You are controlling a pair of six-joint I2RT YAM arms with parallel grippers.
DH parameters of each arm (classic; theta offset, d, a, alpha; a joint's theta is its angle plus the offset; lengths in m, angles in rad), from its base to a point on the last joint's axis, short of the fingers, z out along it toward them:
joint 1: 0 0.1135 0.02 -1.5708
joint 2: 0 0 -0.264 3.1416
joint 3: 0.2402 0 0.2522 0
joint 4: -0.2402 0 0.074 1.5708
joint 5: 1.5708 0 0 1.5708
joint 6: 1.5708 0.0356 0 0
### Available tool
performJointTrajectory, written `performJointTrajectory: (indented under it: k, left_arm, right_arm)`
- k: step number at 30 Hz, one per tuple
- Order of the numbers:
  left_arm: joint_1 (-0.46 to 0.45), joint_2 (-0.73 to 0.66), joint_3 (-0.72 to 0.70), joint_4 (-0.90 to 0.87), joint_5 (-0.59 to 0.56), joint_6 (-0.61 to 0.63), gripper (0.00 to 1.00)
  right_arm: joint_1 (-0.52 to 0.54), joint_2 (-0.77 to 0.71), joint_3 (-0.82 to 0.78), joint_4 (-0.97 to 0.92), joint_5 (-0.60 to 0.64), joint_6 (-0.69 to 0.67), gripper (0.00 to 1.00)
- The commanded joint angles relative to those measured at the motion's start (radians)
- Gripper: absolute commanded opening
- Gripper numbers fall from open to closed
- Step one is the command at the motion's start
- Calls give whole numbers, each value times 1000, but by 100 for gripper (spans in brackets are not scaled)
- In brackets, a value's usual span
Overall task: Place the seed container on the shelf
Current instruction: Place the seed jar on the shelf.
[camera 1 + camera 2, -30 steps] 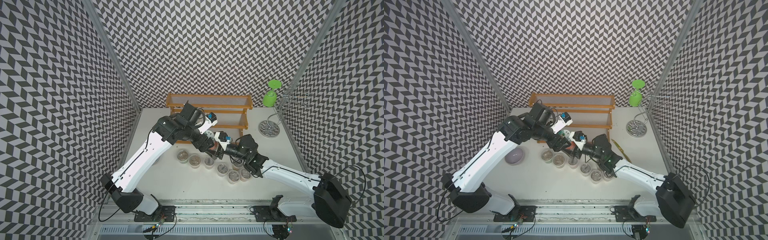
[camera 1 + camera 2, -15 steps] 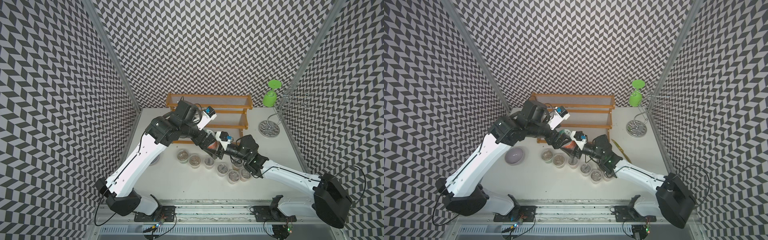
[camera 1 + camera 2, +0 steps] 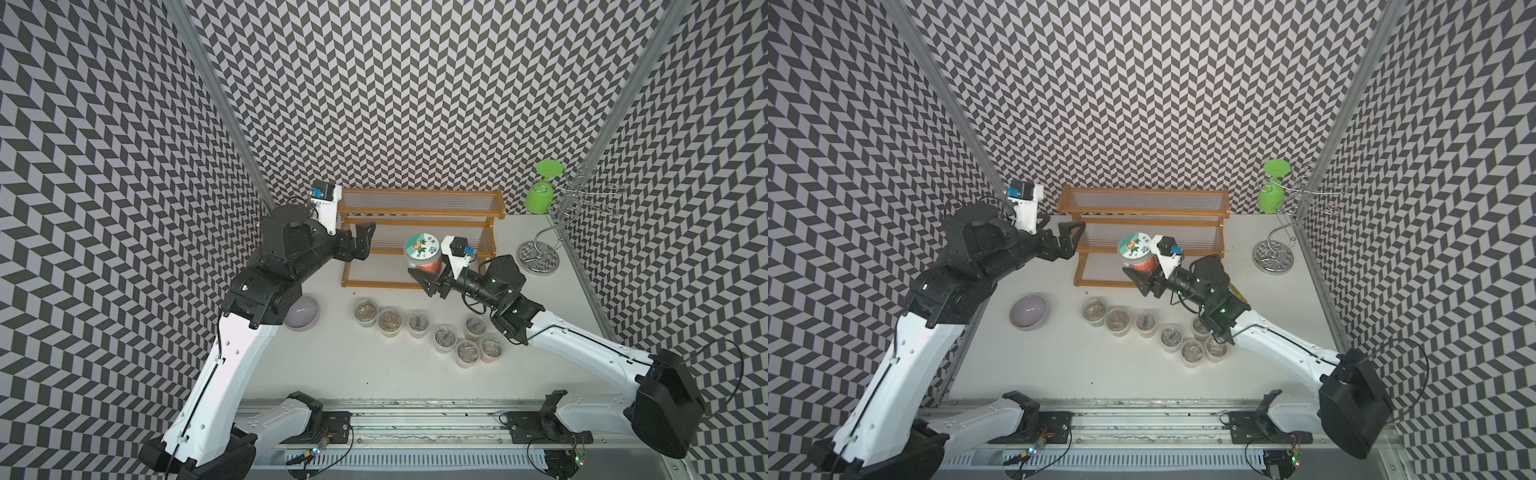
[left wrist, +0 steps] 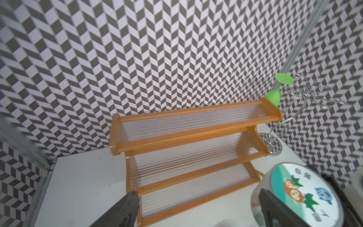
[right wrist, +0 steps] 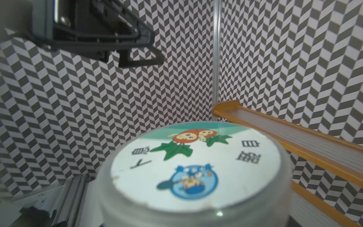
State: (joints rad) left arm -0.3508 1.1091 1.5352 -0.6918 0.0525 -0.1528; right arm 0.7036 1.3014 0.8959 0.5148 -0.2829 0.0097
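The seed container [image 3: 423, 249] (upright, cartoon lid up) is clamped in my right gripper [image 3: 424, 272], held just before the lower tiers of the shelf [image 3: 415, 215]; whether it touches a tier I cannot tell. My left gripper [image 3: 363, 241] hangs wide open and empty near the shelf's left end, apart from the container.

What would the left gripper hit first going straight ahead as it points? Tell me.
Probably the shelf: the open left gripper points at its end, and the wrist view shows the lower tiers between the fingers. The seed container sits beside that line; depth is uncertain.
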Motion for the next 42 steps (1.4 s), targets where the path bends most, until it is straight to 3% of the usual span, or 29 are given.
performJointTrajectory:
  k: [1, 6, 16, 30, 42]
  left_arm:
    - [109, -19, -103, 128, 71, -94, 99]
    - [266, -40, -277, 232, 243, -180, 100]
    - [411, -65, -523, 393, 426, -304, 100]
    - [429, -80, -584, 426, 452, -306, 100]
    - [429, -82, -651, 471, 466, -320, 100]
  right_arm:
    - [-26, 31, 73, 31, 105, 40, 79]
    - [-53, 101, 176, -6, 151, 56, 80]
    - [-47, 159, 133, 33, 121, 65, 80]
    - [-27, 173, 118, 82, 141, 71, 80]
    - [-30, 186, 229, 51, 188, 59, 81]
